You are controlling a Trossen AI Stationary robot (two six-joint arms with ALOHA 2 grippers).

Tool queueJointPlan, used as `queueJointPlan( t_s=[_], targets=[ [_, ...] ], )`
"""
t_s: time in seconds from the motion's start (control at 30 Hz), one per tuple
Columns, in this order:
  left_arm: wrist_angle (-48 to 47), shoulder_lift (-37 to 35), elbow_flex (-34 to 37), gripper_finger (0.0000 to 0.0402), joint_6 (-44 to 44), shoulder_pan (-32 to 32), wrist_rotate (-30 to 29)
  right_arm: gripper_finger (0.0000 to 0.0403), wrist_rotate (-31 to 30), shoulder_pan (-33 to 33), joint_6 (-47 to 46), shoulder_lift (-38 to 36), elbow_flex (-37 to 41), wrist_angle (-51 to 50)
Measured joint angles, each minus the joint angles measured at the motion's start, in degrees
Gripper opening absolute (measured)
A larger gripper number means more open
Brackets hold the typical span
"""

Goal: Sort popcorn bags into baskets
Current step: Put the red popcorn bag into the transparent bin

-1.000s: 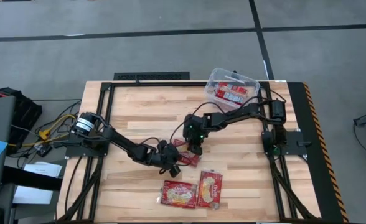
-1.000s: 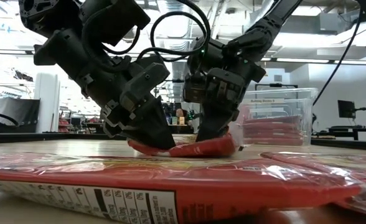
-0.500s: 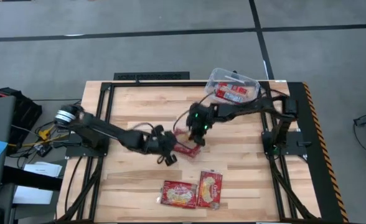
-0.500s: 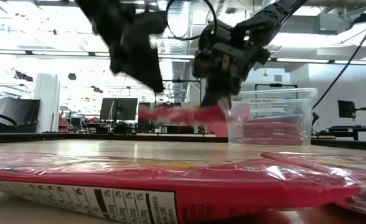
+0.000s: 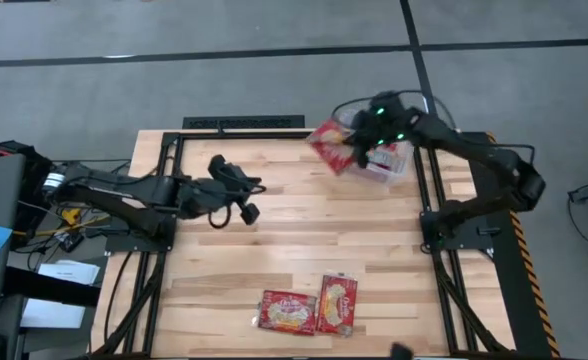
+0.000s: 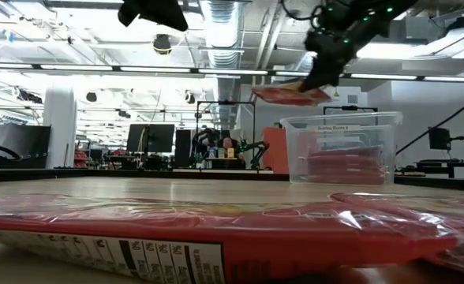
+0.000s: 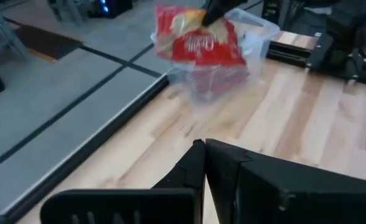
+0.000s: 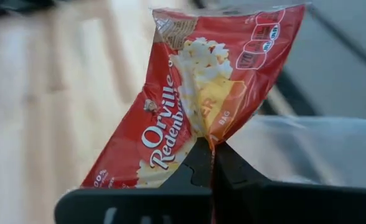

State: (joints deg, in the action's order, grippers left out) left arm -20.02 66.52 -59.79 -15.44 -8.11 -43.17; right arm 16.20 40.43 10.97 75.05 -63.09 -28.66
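Up off the surface (image 5: 304, 210) and over to the basket (image 5: 386, 163) now: right tool (image 5: 359, 150) pinching a popcorn bag (image 5: 330, 144) above its rim. Drop looks next. Left tool (image 5: 242, 196), pulled back to its own side, pressed shut on nothing.

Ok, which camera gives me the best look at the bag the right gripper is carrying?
The right wrist view: the popcorn bag fills it, pinched in the right gripper, its print readable. The high view shows the bag small beside the tub. The low view shows it edge-on; the left wrist view blurred.
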Motion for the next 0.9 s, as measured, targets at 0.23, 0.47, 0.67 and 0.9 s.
queueJointPlan(
  t_s=[0.23,0.47,0.67,0.9],
  targets=[
    [-3.1,0.0,0.0,0.0000,-0.6,1.9,1.1,0.0003,-1.4,12.0,8.3,-2.2,0.0,-7.1],
    [-4.4,2.5,0.0,0.0000,-1.7,2.0,2.1,0.0010,-2.3,18.1,13.7,-0.9,0.0,-11.2],
    [-4.7,5.5,0.0,0.0000,-2.1,2.0,2.4,0.0008,-4.1,18.2,16.1,3.2,0.0,-13.8],
    [-4.8,7.8,0.0,0.0000,-2.4,2.0,4.1,0.0032,-12.2,18.2,16.9,6.7,0.0,-14.7]
  ],
)
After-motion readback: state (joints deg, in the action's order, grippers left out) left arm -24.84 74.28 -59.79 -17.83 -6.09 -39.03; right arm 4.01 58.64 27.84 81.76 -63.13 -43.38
